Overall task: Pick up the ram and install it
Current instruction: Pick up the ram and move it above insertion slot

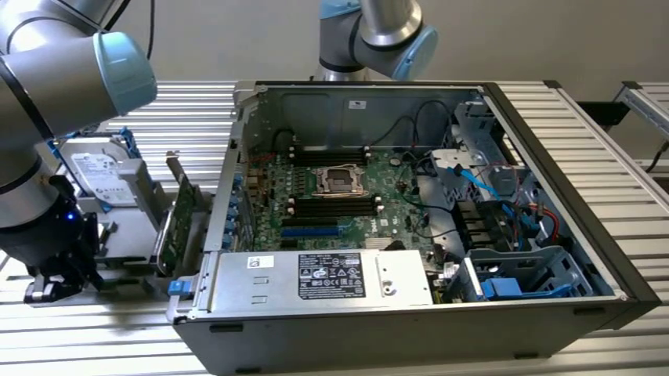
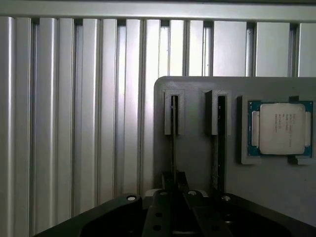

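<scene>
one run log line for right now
gripper: shut on thin dark ram stick | stick: in grey plastic holder, slot farther from the square silver processor | install: not done

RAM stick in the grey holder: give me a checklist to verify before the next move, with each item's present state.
1. Gripper closed on the RAM stick: ok.
2. RAM stick standing on edge in its grey holder slot, not lifted: ok.
3. Second stick in the neighbouring slot, apart from the gripper: ok.
4. CPU in its pocket, clear of the gripper: ok.
5. Motherboard slots in the open case look empty: ok.
6. Slot latches open: cannot tell.
</scene>
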Controlling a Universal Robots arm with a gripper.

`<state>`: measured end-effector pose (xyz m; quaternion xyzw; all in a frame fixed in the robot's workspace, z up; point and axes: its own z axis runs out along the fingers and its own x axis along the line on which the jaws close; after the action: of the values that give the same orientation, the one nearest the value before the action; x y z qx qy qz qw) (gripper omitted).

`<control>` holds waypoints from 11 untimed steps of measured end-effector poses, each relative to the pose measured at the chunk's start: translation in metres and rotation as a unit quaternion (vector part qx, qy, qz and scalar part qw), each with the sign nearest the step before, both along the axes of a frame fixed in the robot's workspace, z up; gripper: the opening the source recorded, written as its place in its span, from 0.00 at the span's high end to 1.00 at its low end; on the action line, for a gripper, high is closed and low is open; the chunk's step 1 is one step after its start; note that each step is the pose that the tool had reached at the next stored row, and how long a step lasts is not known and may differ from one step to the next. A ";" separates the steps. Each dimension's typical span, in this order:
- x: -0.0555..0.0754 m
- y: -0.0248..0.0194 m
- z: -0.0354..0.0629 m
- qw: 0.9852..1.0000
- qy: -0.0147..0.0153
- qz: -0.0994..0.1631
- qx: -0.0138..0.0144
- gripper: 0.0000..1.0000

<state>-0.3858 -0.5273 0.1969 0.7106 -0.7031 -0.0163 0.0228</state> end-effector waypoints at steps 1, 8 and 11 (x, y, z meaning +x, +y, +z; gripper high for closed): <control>0.000 0.0000 0.0031 1.000 0.001 0.000 0.000 0.86; 0.000 0.0000 0.0272 1.000 0.004 -0.001 0.000 0.86; 0.000 -0.0001 0.0402 1.000 0.006 -0.001 0.000 0.86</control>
<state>-0.3856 -0.5274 0.2370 0.7096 -0.7038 -0.0204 0.0270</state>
